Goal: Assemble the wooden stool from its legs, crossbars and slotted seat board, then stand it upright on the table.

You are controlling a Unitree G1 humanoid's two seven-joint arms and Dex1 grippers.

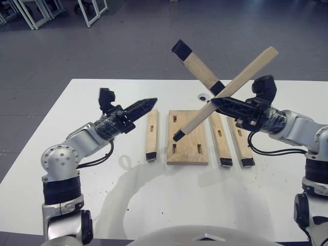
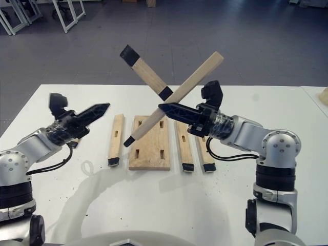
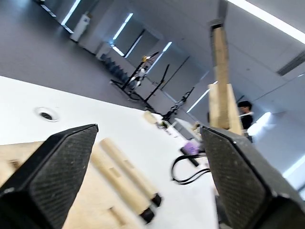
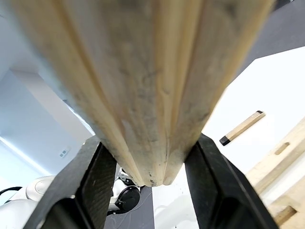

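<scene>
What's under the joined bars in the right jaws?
The slotted seat board, flat on the table, with three legs beside it. The joined bars and right gripper cover the board's far right corner and the right two legs' far ends.

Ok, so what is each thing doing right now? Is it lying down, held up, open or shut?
Left tool: open, holding nothing.
Right tool: shut on the joined bars.
Joined bars: in a T, held up in the air over the seat board.
Seat board: lying flat on the table, visible slots empty.
Leg left of the board: lying flat, loose.
Two legs right of the board: lying flat, side by side.
</scene>
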